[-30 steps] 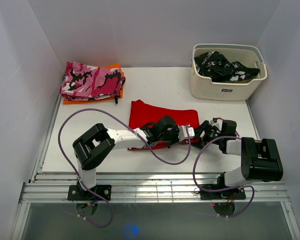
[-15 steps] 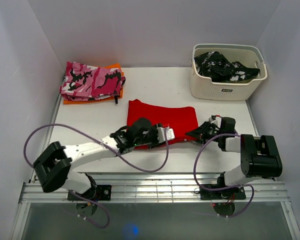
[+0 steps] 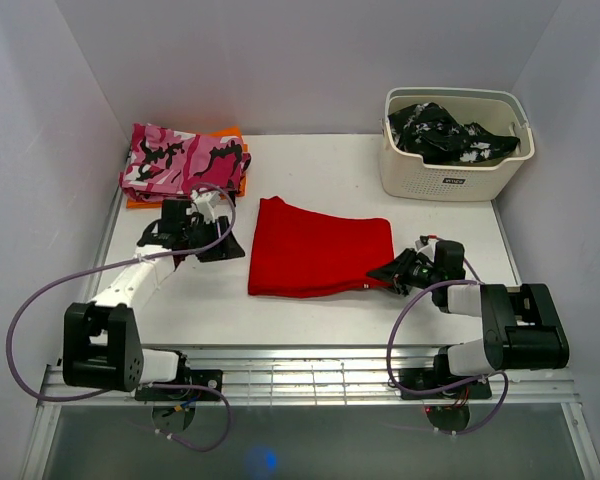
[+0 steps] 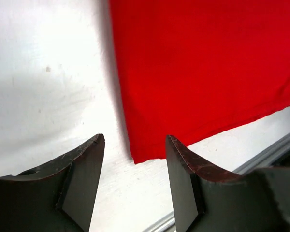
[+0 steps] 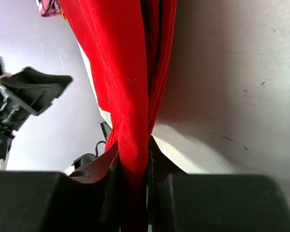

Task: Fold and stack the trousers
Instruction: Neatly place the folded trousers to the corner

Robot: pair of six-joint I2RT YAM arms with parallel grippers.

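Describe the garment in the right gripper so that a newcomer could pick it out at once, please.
On the white table, between the pink camouflage pile far left and the white plastic basket far right, lie the plain bright-red fabric trousers, folded flat. The right gripper pinches their near-right edge. Unlike that patterned pile, they are one solid colour.

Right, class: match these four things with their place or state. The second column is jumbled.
1. trousers
2. camouflage garment
3. left gripper
4. right gripper

A. open, holding nothing
B. far left corner of the table
C. shut on red fabric
D. lying mid-table

Pairs: 1-D, 2-B, 3-A, 4-C
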